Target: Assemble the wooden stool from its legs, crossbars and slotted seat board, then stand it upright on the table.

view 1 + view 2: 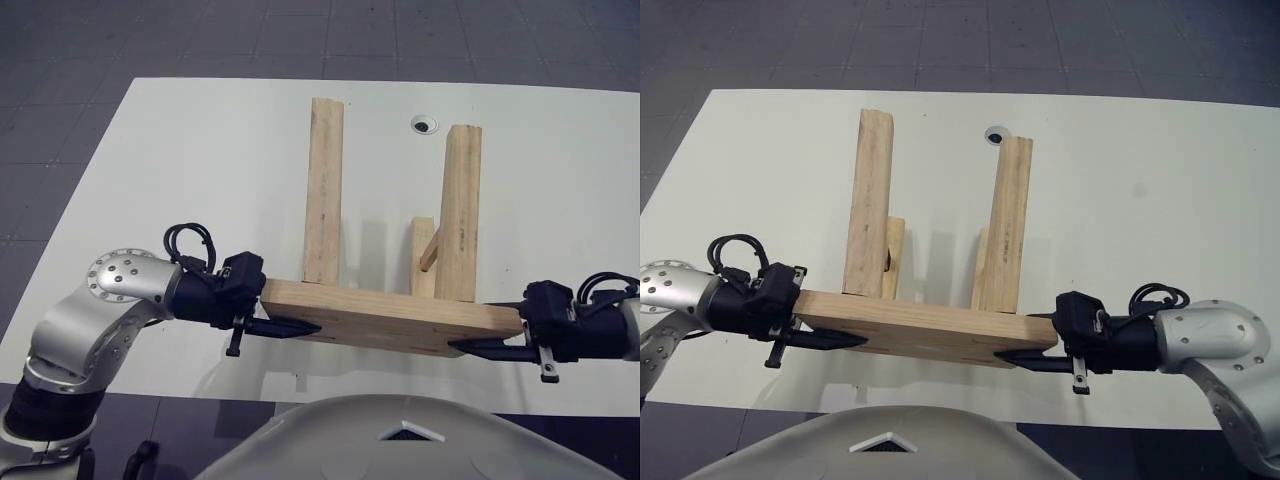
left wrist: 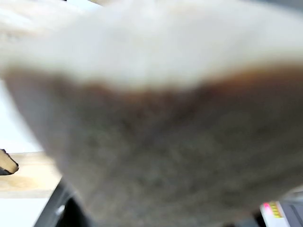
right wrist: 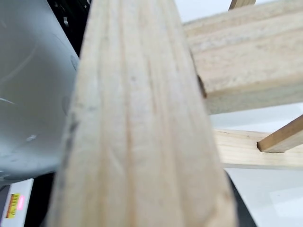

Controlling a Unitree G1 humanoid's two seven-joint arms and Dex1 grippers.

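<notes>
The stool (image 1: 390,315) looks put together and lies tipped over, with its seat board (image 1: 925,328) on edge nearest you and its legs pointing away across the worktop (image 1: 180,170). Your left hand (image 1: 290,328) holds the left end of the seat board and your right hand (image 1: 480,347) holds the right end. On each, one finger lies along the near face and the other is hidden behind the wood. Both wrist views have wood pressed close to the lens, which fits a firm hold.

By my reading, assembly is done and only standing it up is left. That calls for both hands to lift the seat board together and swing it up and away, so the leg ends come down flat. Keep the two ends level, because a twist could strain the joints.

The seat board sits just inside the near edge of the worktop, so do not draw it back toward you. Beyond it run the left leg (image 1: 324,190) and the right leg (image 1: 459,212). A thin crossbar (image 1: 430,250) and shorter wood show between and below them. I cannot tell whether the lower legs touch the surface. Bare worktop lies to both sides and ahead. A cable hole (image 1: 424,124) sits just past the leg ends, between them, so keep the feet off it.
</notes>
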